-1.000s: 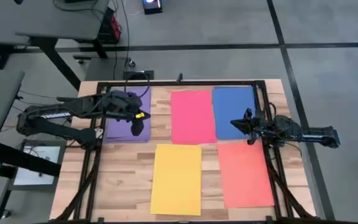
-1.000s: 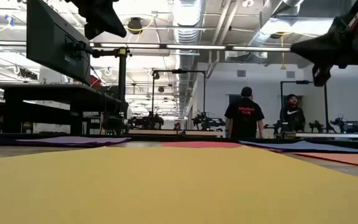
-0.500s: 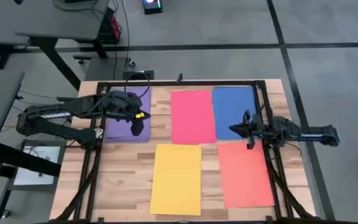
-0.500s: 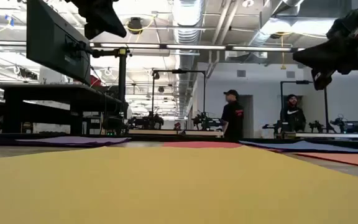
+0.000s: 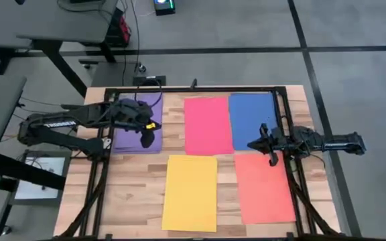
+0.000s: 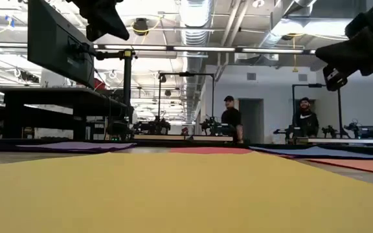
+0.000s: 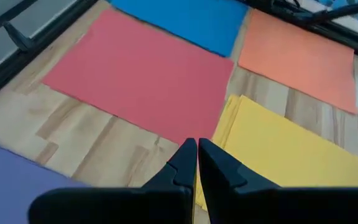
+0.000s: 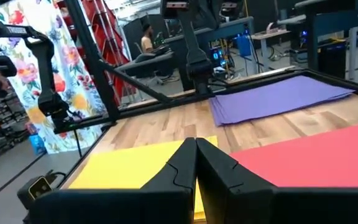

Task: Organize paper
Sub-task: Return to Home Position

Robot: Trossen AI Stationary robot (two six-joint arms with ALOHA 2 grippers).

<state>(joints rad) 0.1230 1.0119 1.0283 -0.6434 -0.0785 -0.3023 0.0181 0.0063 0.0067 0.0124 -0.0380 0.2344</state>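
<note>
— Left gripper (image 5: 147,136): how are its fingers held?
— Pressed together, with nothing pinched. It is held above the right edge of the purple paper (image 5: 134,127), which is stacked at the left end of the back row.
— And the right gripper (image 5: 252,143)?
— Its fingers are likewise closed on nothing. It is held over the front edge of the blue paper (image 5: 252,117), close to the orange paper (image 5: 264,187).
— How is the rest laid out?
— The red paper (image 5: 208,125) is laid between purple and blue. The yellow paper (image 5: 190,193) is placed in front beside the orange, with bare table (image 5: 129,194) between the piles.
</note>
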